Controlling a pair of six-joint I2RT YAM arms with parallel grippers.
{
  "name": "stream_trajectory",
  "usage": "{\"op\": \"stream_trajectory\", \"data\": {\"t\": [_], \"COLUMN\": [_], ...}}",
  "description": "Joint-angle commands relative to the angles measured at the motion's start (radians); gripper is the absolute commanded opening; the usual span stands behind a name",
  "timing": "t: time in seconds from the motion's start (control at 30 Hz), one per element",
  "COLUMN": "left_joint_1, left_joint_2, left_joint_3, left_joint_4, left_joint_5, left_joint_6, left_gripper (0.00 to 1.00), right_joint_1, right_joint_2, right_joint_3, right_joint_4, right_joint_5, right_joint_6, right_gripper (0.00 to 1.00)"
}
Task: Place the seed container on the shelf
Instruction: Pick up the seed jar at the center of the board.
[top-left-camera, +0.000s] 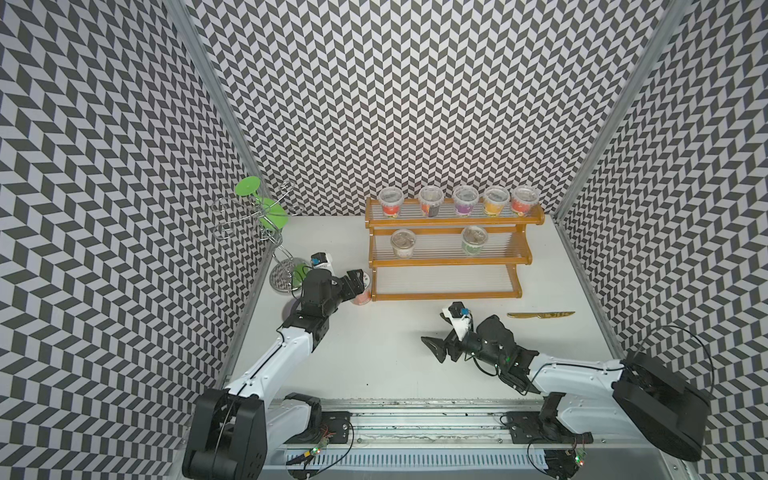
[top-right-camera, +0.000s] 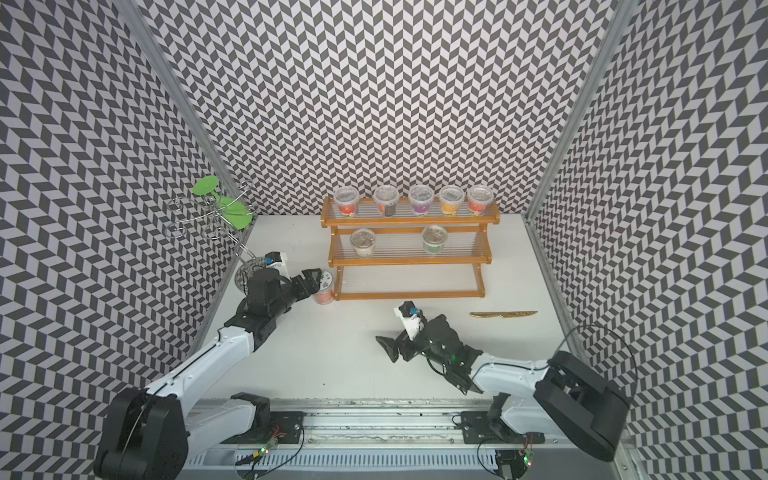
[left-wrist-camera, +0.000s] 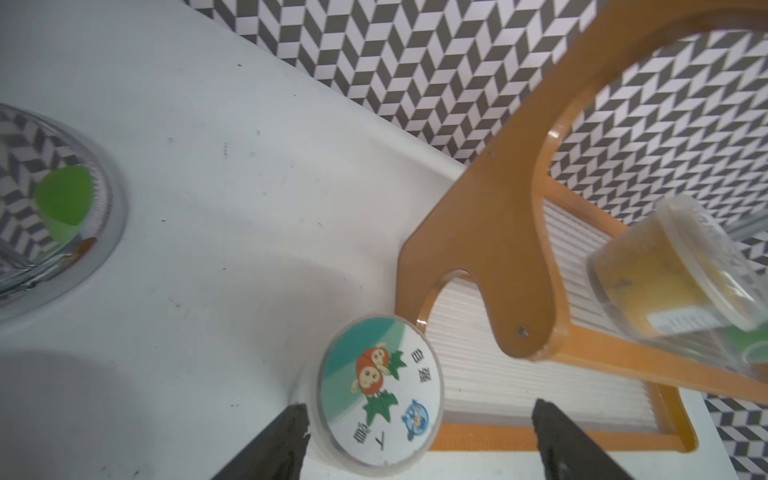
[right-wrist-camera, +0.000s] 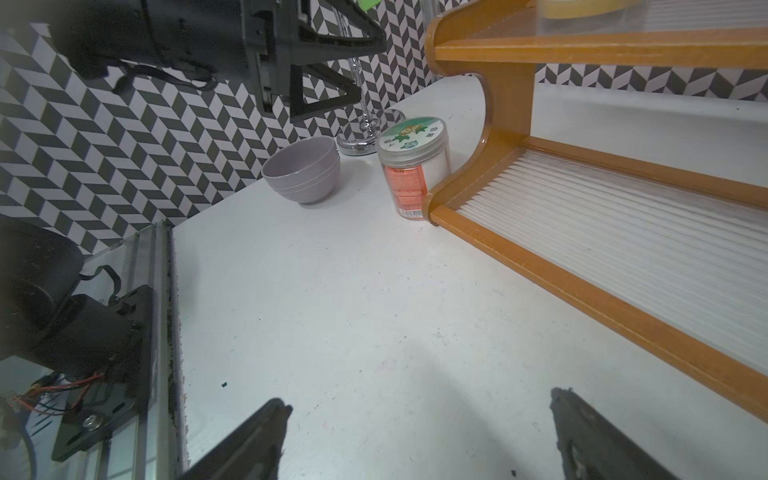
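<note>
right end effector low over the mid counter, fingers wide apart, nothing between them, well apart from the container.

left end effector is much the nearer: fingers apart, not clamped. the container is just ahead and between them, close to one finger rather than centred.

container stands upright on the counter, lid up, long axis vertical, just beside the end post of the shelf and outside its bottom tier (touching the post or not, cannot tell).

judgement: left arm's job. centre on the container, close, lift, then carry it sideways onto a tier.
</note>
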Motion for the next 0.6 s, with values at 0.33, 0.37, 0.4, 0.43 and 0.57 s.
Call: {"op": "stream_trajectory", "data": {"t": [0.33, 0.37, 0.4, 0.43, 0.57], "left_joint_1": [0.079, 0.079, 0.079, 0.079, 0.079], "left_joint_2": [0.303, 0.315, 0.328, 0.343, 0.391], "left_joint_3": [0.159, 0.165, 0.172, 0.178, 0.193], "left_joint_4": [-0.069, -0.069, -0.072, -0.072, -0.064], "left_joint_5": [0.098, 0.095, 0.096, 0.101, 0.135], "left_joint_6": [0.009, 0.013, 0.015, 0.021, 0.036], "left_gripper": [0.77, 0.78, 0.78, 0.78, 0.76], "right_joint_1": [0.029, 0.029, 0.028, 0.029, 0.029], "right_joint_2": [0.146, 0.147, 0.149, 0.150, 0.156], "right_joint_3": [0.142, 0.145, 0.146, 0.146, 0.150], "right_joint_4": [-0.086, -0.089, -0.094, -0.094, -0.109], "right_joint_5": [-0.005, -0.008, -0.011, -0.013, -0.002], "right_joint_6": [0.161, 0.161, 0.160, 0.158, 0.144], "right_gripper": [0.99, 0.99, 1.00, 1.00, 0.99]}}
